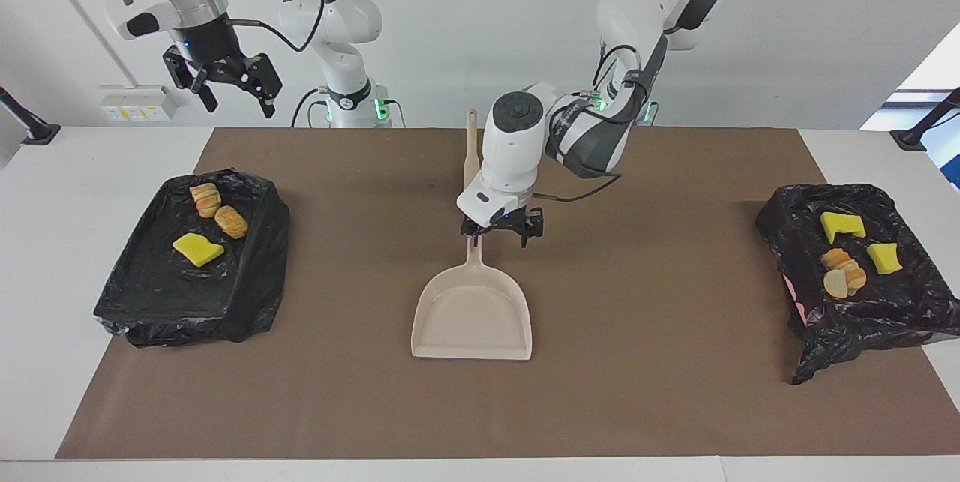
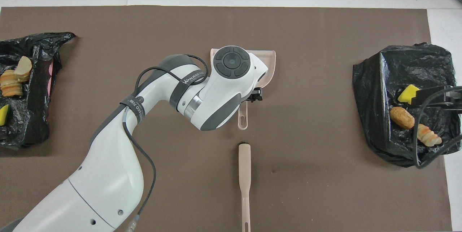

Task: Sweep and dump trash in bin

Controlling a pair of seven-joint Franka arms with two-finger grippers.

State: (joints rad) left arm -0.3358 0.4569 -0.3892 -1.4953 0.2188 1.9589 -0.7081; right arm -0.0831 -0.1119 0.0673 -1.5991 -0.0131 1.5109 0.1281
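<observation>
The beige dustpan point(image 1: 472, 309) lies flat on the brown mat, its handle point(image 2: 242, 120) pointing toward the robots. My left gripper point(image 1: 501, 233) hangs open just above the handle's end, holding nothing; in the overhead view the arm hides most of it. The beige brush point(image 2: 244, 174) lies on the mat nearer to the robots than the dustpan. The trash lies in two black-lined bins: yellow sponge point(image 1: 197, 249) and bread lumps point(image 1: 231, 221) in one bin point(image 1: 150, 294), yellow chunks point(image 1: 841, 225) and bread lumps point(image 1: 844, 272) in the other bin point(image 1: 862, 317). My right gripper point(image 1: 225, 81) waits open, high over the bin at its end.
The brown mat point(image 1: 675, 392) covers most of the white table. One bin point(image 2: 371, 80) sits at the right arm's end and the other point(image 2: 29, 123) on the left arm's side. A cable point(image 2: 418, 145) from the right arm hangs over its bin.
</observation>
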